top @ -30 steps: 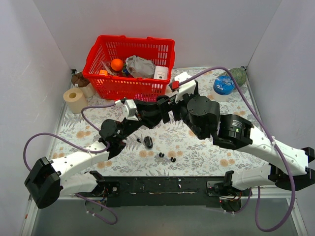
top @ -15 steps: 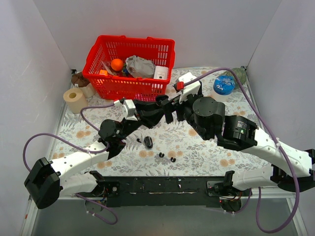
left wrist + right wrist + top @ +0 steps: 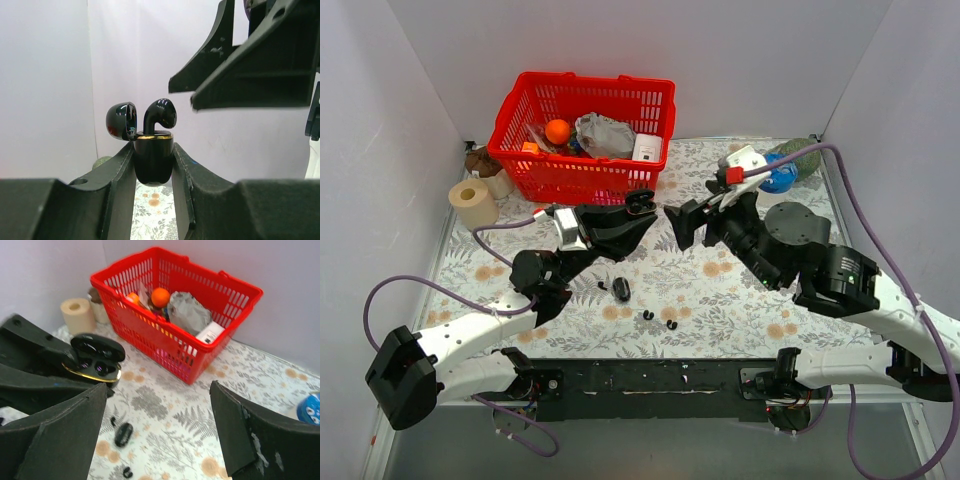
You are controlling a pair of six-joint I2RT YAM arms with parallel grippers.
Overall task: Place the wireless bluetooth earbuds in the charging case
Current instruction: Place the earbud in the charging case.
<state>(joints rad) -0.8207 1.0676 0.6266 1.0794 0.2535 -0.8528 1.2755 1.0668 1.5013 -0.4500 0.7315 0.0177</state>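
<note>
My left gripper (image 3: 640, 210) is shut on the black charging case (image 3: 154, 161), which has a gold rim, and holds it above the floral mat. Its lid (image 3: 121, 121) stands open. One black earbud (image 3: 160, 115) stands up out of the case mouth. The right wrist view shows the case (image 3: 93, 371) from above with dark wells under the raised lid. My right gripper (image 3: 688, 228) hangs open and empty a little to the right of the case. Small black earbuds (image 3: 648, 315) (image 3: 671, 325) lie on the mat, and another tiny bit (image 3: 603, 286) rests beside a larger black oval piece (image 3: 621, 290).
A red basket (image 3: 585, 125) full of items stands at the back, seen also in the right wrist view as the basket (image 3: 175, 310). A toilet roll (image 3: 472, 203) sits at the left wall. A blue ball (image 3: 777, 175) and a green object (image 3: 807, 152) sit at the back right.
My right gripper has drawn back to the right, away from the case, staying open. The left gripper still holds the case and has shifted slightly.
</note>
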